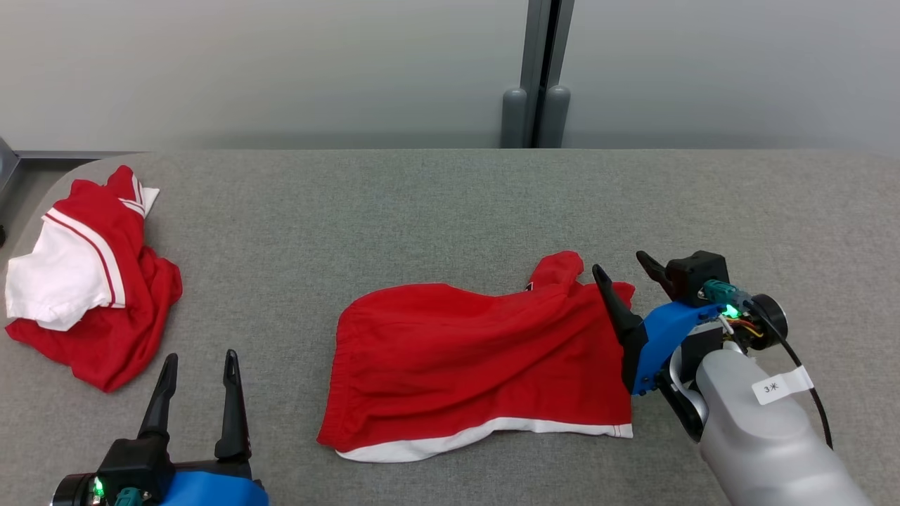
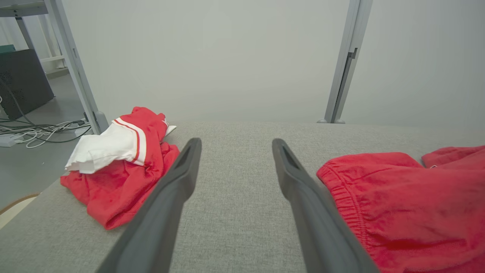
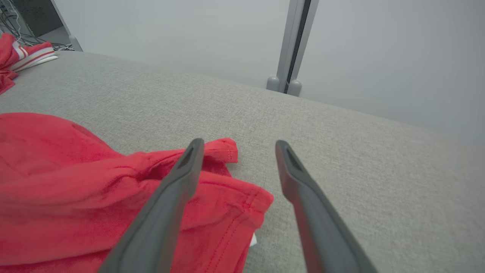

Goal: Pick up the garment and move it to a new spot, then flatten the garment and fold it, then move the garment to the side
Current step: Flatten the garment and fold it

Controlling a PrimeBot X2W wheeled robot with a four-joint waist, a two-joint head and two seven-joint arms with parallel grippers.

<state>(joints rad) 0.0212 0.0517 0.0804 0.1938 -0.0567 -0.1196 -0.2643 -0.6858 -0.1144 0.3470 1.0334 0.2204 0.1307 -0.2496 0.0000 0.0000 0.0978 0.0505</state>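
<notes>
While the left tool and right tool gape wide, the garment lies spread out.

Found a wide strip of bare grey table between the crumpled red-and-white garment at far left and the red shorts at centre, its near end taken by the left gripper; saw open table behind the shorts to the far edge, a grey post beyond; met the right gripper, jaws spread, at the shorts' right edge.
</notes>
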